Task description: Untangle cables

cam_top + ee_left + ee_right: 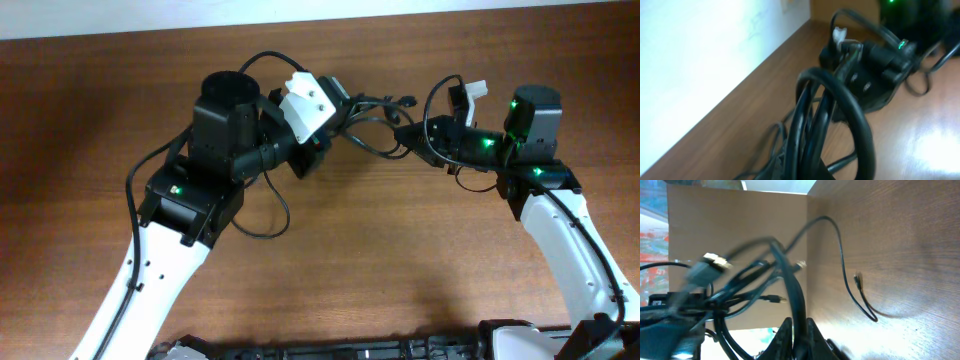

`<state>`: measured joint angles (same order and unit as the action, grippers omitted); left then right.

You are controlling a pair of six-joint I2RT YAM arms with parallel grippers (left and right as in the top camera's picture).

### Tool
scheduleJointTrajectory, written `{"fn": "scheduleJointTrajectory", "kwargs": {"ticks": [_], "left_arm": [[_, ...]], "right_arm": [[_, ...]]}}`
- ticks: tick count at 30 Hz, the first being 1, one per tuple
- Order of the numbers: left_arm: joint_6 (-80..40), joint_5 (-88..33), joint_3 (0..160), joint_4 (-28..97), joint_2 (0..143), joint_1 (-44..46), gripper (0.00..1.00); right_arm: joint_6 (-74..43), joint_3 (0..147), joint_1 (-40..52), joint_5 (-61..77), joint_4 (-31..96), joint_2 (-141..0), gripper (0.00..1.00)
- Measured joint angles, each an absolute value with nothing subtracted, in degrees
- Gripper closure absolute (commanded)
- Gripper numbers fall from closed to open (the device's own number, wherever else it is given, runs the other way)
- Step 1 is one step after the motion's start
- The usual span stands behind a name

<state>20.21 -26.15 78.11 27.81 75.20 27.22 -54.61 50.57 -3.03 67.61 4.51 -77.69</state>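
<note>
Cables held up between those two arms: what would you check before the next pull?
1. Right gripper holds the cables: ok, one runs between its fingers.
2. Left gripper hold: cannot tell, looped cables fill its wrist view.
3. Cables separated: not ok, bunched in one tangle between the grippers.
4. Loose plug end free: ok, it sits outside the tangle.

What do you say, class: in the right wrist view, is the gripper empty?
No: the right gripper has its fingers pinched on one of the cables, which rises up between them.
</note>
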Motion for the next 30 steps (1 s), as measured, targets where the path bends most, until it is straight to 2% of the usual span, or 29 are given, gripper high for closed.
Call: {"fn": "scheduleJointTrajectory", "kwargs": {"ticks": [4, 5, 10, 13, 16, 21, 30], "left_arm": [[25.9, -16.3, 78.1, 31.1, 75.2, 27.2, 1.00], [26.4, -13.9, 78.1, 31.2, 75.2, 27.2, 1.00], [31.1, -7.2, 78.1, 32.7, 75.2, 27.2, 1.00], [32.1, -7.7, 78.1, 32.8, 75.2, 27.2, 1.00], [33.8, -14.5, 78.1, 32.4, 76.7, 27.2, 1.00], [34.8, -18.7, 78.1, 31.7, 83.2, 28.1, 1.00], [34.9, -18.6, 78.1, 26.6, 89.5, 36.6, 1.00]], "right_arm": [[-53.8, 50.6, -3.0, 67.2, 4.5, -77.7, 0.85], [-53.8, 50.6, -3.0, 67.3, 4.5, -77.7, 0.76], [-56.1, 50.5, -3.0, 67.0, 4.4, -77.7, 0.56], [-59.8, 50.5, -3.0, 67.2, 4.3, -77.7, 0.56], [-62.7, 50.5, -3.0, 69.5, 4.2, -77.7, 0.56], [-66.5, 50.5, -3.0, 73.8, -2.2, -77.7, 0.57], [-68.6, 50.5, -3.0, 74.7, -4.8, -77.7, 0.57]]}}
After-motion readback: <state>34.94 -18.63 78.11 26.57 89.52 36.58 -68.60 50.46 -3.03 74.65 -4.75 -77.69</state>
